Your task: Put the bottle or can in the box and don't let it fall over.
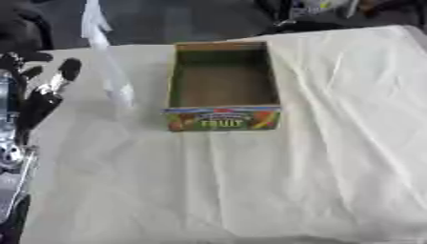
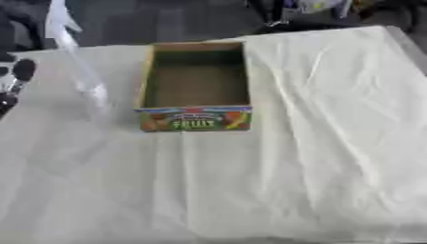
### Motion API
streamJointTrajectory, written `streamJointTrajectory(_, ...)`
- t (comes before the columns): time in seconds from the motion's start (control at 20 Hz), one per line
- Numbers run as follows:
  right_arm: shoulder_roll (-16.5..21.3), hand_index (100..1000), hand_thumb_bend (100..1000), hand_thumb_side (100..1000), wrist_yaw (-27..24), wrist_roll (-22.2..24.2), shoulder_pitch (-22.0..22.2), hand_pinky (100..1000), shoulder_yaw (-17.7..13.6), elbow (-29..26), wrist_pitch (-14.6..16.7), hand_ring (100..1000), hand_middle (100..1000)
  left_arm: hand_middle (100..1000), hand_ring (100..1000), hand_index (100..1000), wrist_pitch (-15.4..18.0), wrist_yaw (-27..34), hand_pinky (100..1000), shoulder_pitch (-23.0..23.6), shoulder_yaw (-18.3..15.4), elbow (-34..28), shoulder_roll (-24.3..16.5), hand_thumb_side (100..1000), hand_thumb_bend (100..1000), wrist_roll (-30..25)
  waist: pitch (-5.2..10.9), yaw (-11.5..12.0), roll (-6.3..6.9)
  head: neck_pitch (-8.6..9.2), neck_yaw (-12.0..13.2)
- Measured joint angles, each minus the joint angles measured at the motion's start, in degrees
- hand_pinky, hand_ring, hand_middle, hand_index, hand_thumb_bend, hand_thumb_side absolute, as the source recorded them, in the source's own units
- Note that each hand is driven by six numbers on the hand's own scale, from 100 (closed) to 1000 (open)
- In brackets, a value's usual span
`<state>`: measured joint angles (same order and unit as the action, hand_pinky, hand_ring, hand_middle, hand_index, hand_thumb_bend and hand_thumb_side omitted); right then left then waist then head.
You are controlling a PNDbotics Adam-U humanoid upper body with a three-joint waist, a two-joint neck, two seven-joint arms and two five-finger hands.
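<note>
One box [image 1: 223, 88] empty, clear bottle left of it. Left hand [image 1: 46, 93] left of box, fingers [image 1: 69, 68] open. Next: pick bottle.

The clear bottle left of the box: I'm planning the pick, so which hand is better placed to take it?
Likely the left. The left hand is open at the table's left edge, beside the bottle, which stands left of the box. The right hand shows in neither view.
</note>
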<state>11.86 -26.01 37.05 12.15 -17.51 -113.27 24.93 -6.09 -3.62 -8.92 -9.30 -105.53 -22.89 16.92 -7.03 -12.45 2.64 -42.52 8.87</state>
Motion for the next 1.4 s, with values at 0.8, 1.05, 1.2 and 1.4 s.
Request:
streamJointTrajectory(0.8,-0.6,1000,100,470,0.5,0.5,0.0,798,0.6,0.0,-0.6,1000,1000,623,954,835,-1.1,4.0,865,-10.8,3.5,12.9,-4.0,504,836,5.0,0.00,-0.9,-0.18,0.79,-1.8)
streamJointTrajectory(1.05,-0.6,1000,100,470,0.5,0.8,0.0,798,1.0,0.0,-0.7,1000,1000,624,957,843,-1.9,4.0,867,-14.4,4.6,17.4,-5.0,499,850,4.9,-0.01,-1.0,-0.33,0.94,-2.0)
streamJointTrajectory(1.2,-0.8,1000,100,470,0.5,0.9,0.0,797,1.0,0.0,-0.7,1000,1000,624,958,847,-2.4,4.0,867,-16.4,5.5,19.9,-5.5,496,846,4.3,-0.01,-1.3,-0.35,1.18,-2.1)
streamJointTrajectory(1.4,-1.0,1000,100,470,0.5,1.2,-0.1,797,1.3,0.0,-0.7,1000,1000,625,958,849,-2.3,4.3,868,-18.5,6.6,22.5,-6.2,497,846,3.0,-0.09,-1.7,-0.42,1.64,-2.3)
